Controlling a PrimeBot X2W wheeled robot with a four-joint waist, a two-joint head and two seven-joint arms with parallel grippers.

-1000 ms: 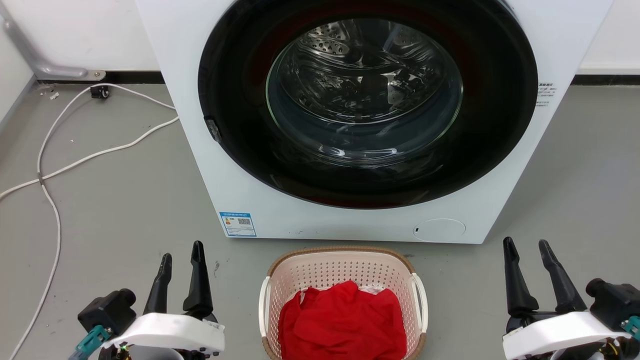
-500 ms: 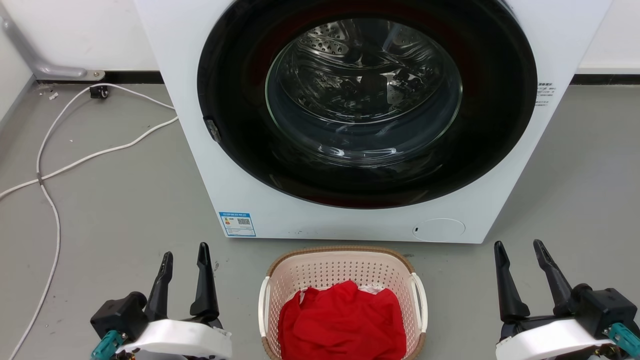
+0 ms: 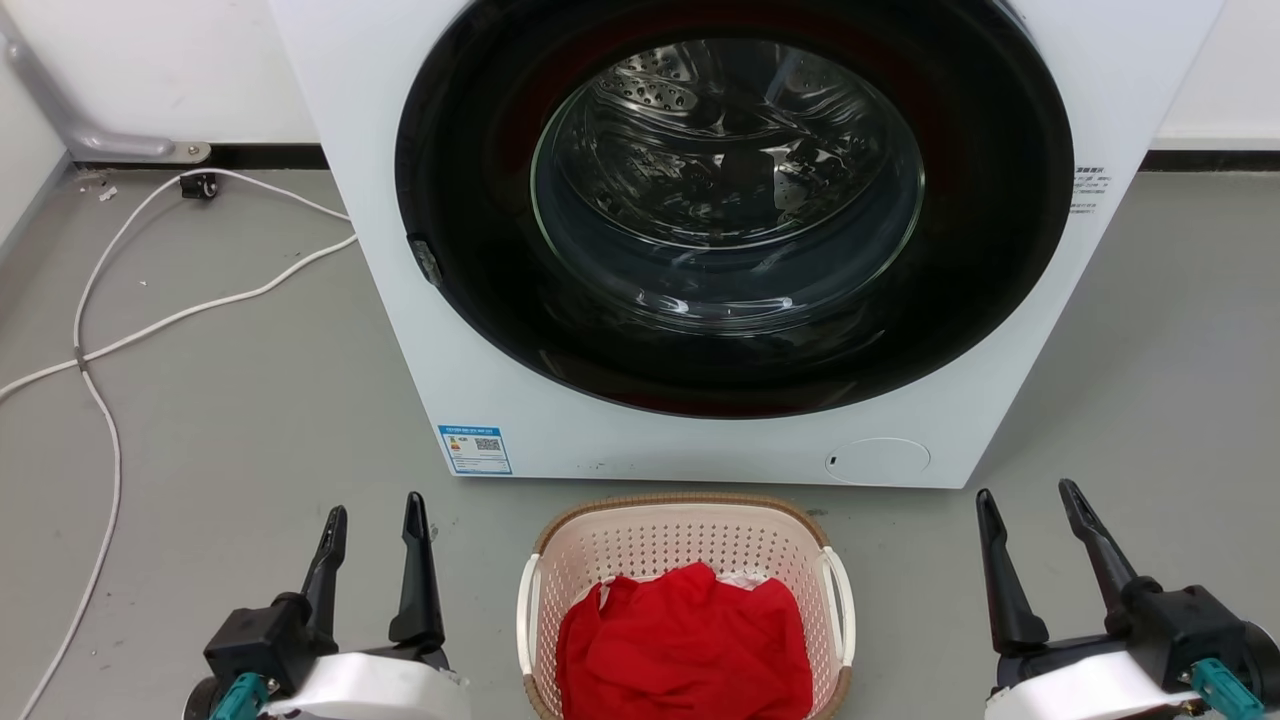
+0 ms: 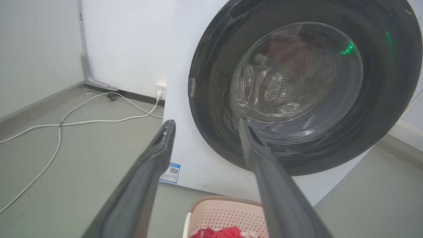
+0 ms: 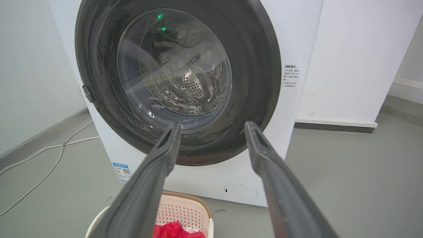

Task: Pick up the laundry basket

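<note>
Notably, left gripper (image 3: 375, 506) and right gripper (image 3: 1026, 490) have edged inward, jaws apart, flanking the laundry basket (image 3: 680, 540), which sits untouched near the washing machine (image 3: 400, 330); approach only beginning.

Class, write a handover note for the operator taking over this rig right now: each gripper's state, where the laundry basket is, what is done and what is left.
Left gripper: open, empty, to the left of the laundry basket, not touching it.
Right gripper: open, empty, further off on the basket's right.
Basket: upright on the floor in front of the washing machine, with a red cloth inside.
Done: nothing gripped, basket not lifted.
Left: bring the grippers in to the white side handles, probably one each, close, then lift evenly.
</note>
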